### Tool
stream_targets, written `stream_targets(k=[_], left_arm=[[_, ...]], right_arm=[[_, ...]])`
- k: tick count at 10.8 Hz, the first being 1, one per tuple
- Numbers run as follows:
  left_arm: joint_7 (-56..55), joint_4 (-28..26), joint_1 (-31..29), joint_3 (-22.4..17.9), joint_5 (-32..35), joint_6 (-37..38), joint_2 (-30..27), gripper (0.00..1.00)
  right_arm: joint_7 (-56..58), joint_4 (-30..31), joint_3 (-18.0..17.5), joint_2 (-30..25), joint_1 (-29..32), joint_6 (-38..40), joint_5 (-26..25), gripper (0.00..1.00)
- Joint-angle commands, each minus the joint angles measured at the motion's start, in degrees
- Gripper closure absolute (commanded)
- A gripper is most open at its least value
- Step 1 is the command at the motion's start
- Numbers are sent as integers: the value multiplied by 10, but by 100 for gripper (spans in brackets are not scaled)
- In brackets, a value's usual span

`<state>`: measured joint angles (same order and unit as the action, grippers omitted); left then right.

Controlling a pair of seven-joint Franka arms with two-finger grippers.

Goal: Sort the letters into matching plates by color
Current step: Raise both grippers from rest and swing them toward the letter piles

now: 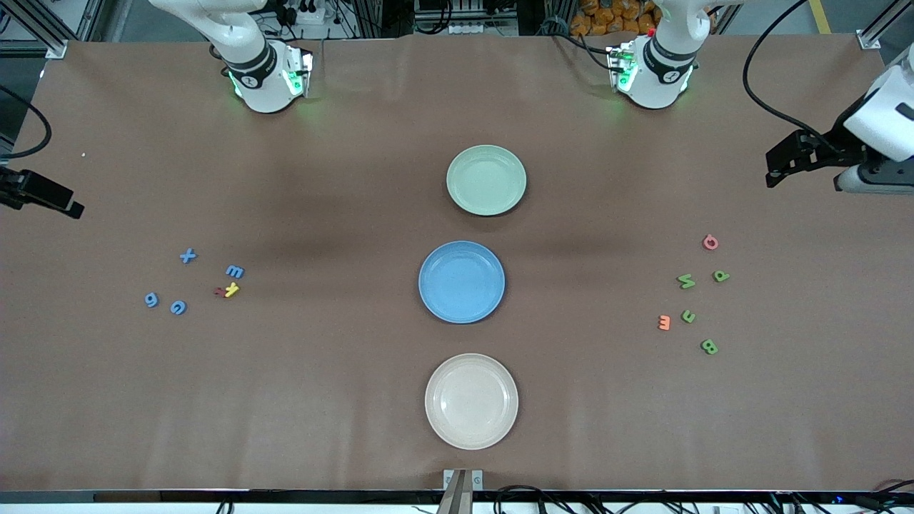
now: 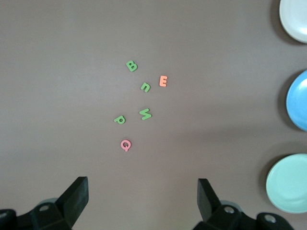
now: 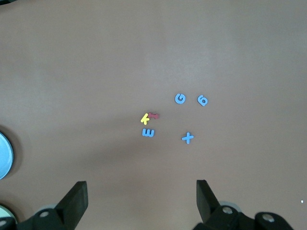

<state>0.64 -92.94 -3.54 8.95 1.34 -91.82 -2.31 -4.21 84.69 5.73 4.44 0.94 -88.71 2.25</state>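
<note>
Left gripper (image 2: 143, 203) raised over left-arm edge of worktop (image 1: 343, 178), fingers wide, right gripper (image 3: 142, 203) likewise over right-arm edge, blue letters (image 1: 187, 255) and green letters (image 1: 686, 280) unsorted.

Matt brown table covering (image 1: 285, 400), paper- or cloth-like, faintly creased, no shine. Smooth plastic on all three plates: mint green plate (image 1: 486, 180), blue plate (image 1: 461, 282), cream plate (image 1: 471, 401), each with a soft satin sheen and faint highlights along the rim. Foam-like, matt, soft-edged on the small letters: blue letters (image 1: 187, 255) and yellow letter toward the right arm's end, green letters (image 1: 685, 280) toward the left arm's end, likewise the pink letter and orange letter. Matt black plastic on the left gripper (image 2: 143, 196) and right gripper (image 3: 142, 199) fingers, spread wide. Glossy white casing on the arm bases (image 1: 264, 78).
</note>
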Motion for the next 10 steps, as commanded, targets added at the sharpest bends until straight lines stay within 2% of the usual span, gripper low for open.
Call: stream_targets(k=[1, 4, 6, 8, 10], left_arm=[[76, -11, 3, -4, 14, 8, 21, 0], [60, -65, 1, -9, 14, -33, 23, 0], [61, -109, 4, -9, 14, -82, 25, 0], [60, -121, 2, -16, 14, -89, 50, 0], [109, -129, 3, -31, 17, -115, 66, 0]], right_arm=[[-4, 36, -2, -2, 2, -46, -5, 0], [-19, 107, -2, 0, 5, -123, 1, 0], [-74, 135, -2, 13, 4, -153, 21, 0], [-111, 168, -2, 31, 3, -188, 36, 0], [-116, 239, -2, 44, 4, -277, 66, 0]])
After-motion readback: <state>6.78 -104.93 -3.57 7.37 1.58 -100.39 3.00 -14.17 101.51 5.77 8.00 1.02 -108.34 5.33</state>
